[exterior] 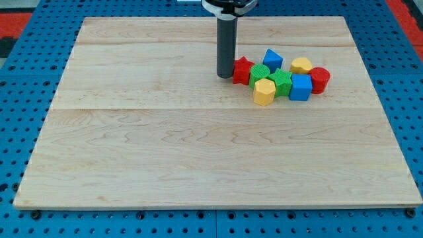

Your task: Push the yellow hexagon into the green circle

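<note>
The yellow hexagon (264,92) sits at the lower left of a tight cluster of blocks right of the board's centre, near the view's top. It touches a green round block (260,73) above it and a second green block (281,83) to its right. My tip (226,76) rests on the board just left of a red star block (242,70), touching or nearly touching it. The tip is up and to the left of the yellow hexagon, apart from it.
The cluster also holds a blue block (272,59) at the top, a yellow block (301,65), a blue cube (301,87) and a red cylinder (319,79) at the right. The wooden board (165,152) lies on a blue pegboard.
</note>
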Controlling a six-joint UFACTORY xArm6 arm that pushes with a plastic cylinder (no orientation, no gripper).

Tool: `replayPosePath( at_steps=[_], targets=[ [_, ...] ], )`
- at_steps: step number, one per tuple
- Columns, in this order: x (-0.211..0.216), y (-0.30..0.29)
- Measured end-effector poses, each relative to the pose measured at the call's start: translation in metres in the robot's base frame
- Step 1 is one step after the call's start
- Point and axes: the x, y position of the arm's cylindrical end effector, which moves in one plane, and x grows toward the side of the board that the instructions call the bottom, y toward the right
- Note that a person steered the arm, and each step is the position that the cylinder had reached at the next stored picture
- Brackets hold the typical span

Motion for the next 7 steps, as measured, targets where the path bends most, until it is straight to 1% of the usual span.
replayPosePath(
  at_steps=[1,2,3,5,6,7],
  targets=[
    [0.000,0.000],
    [0.009,0.011],
    [0.054,-0.012],
    [0.066,0.023],
    [0.072,0.026],
    [0.089,0.056]
  ],
)
